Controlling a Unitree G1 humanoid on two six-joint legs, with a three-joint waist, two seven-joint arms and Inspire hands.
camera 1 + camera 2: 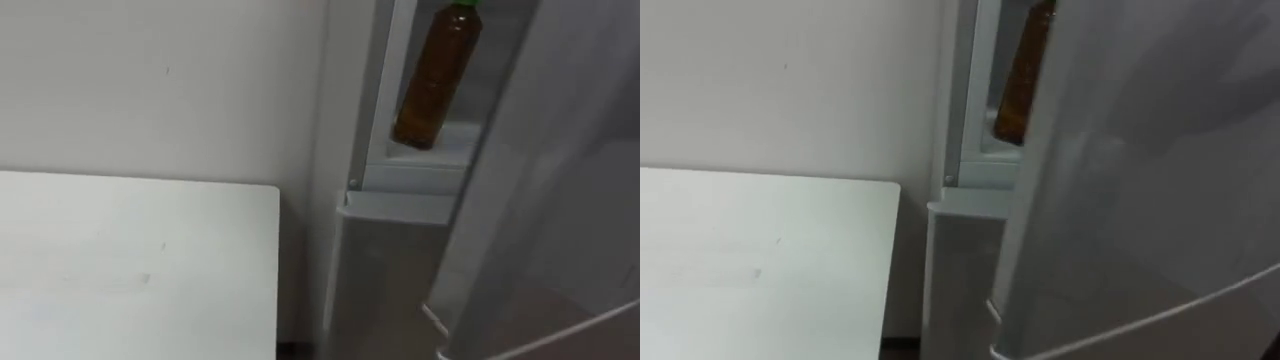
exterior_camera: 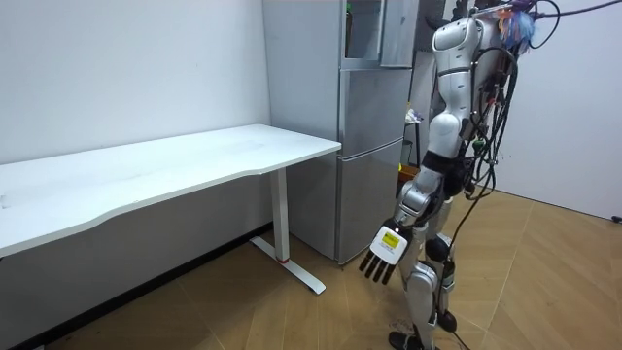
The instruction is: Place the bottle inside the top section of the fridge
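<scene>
A brown bottle [image 1: 437, 75] with a green cap stands on the white shelf [image 1: 450, 150] inside the upper fridge compartment, with no hand on it. The grey upper door [image 1: 560, 200] is swung partly across the opening and hides part of the bottle [image 1: 1013, 90] in the right eye view. In the room view I stand right in front of the tall grey fridge [image 2: 364, 146]. My left hand [image 2: 384, 255] hangs at my side near knee height, fingers straight and pointing down, holding nothing.
A white desk [image 1: 130, 260] stands against the wall just left of the fridge, its corner close to the fridge side. The lower fridge door [image 1: 385, 280] is closed. Wooden floor [image 2: 544, 282] lies open behind me.
</scene>
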